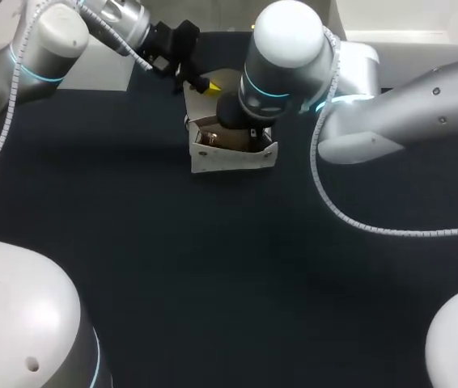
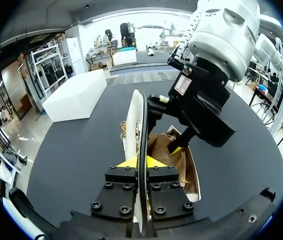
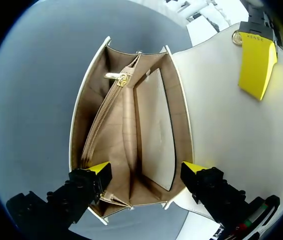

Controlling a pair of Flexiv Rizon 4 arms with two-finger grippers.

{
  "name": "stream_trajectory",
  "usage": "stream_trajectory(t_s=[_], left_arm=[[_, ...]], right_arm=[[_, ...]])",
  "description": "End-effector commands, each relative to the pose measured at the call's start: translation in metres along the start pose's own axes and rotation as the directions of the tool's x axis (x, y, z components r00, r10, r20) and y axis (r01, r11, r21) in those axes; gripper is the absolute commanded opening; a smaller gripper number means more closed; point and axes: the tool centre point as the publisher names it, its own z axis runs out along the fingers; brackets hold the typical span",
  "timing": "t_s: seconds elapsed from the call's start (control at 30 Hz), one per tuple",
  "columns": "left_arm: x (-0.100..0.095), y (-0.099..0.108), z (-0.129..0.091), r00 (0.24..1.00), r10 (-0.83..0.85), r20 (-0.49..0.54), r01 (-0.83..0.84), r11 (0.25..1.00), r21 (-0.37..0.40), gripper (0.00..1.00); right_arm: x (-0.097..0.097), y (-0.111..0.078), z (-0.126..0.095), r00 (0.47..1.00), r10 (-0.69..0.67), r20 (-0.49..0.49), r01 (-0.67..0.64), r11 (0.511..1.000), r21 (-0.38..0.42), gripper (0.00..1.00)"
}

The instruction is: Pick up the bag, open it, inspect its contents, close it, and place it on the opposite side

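Closest in, the left pincer [image 2: 140, 161] is clenched on the bag's white flap [image 2: 134, 117], which runs edge-on between its yellow tips and stands raised beyond the far long wall of the bag [image 1: 229, 159]. That bag stands on the dark desk [image 1: 213, 267], toward its far edge and about midway across, directly beneath the right pincer [image 3: 146, 169]. The right pincer is released, its fingers spread wide at the two long walls of the mouth; whether they press on those walls I cannot tell. Judging by this, the opening is done and the inspecting is in hand: the tan lining [image 3: 154, 130] lies fully exposed, with a zipped middle pocket [image 3: 106, 115], a gold pull [image 3: 116, 77] at one end of it, and a flat slip pocket beside it, and nothing loose shows. Left to do, as I read it, are lowering the flap to close the bag, lifting it, and setting it down on the opposite side. The bag's mouth points straight up, its front panel faces the robot, and its long axis runs side to side across the desk.
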Motion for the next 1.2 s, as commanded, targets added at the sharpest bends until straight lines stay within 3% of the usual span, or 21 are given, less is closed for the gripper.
stream_trajectory(t_s=[0.03,0.7,0.8,0.87,1.2], left_arm=[[-0.001,0.001,0.0,1.0,0.001,-0.003,-0.001,1.0,0.005,0.0],[0.002,0.0,0.0,1.0,0.007,-0.003,-0.007,1.0,0.006,0.0],[0.003,-0.001,-0.001,1.0,0.009,-0.003,-0.009,1.0,0.003,0.0],[0.004,-0.002,-0.002,1.0,0.012,0.001,-0.012,1.0,0.001,0.0],[-0.002,0.003,0.003,1.0,-0.002,0.014,0.002,1.0,-0.024,0.0]], right_arm=[[0.001,-0.002,0.009,1.0,0.0,0.003,0.0,1.0,0.005,1.0],[0.0,-0.004,0.005,1.0,0.011,0.021,-0.011,1.0,0.011,1.0],[-0.002,-0.004,0.002,0.999,0.017,0.036,-0.017,1.0,0.012,0.61],[-0.004,-0.005,-0.003,0.998,0.022,0.057,-0.023,1.0,0.015,0.49],[-0.016,-0.011,-0.049,0.965,0.088,0.247,-0.095,0.995,0.017,0.42]])
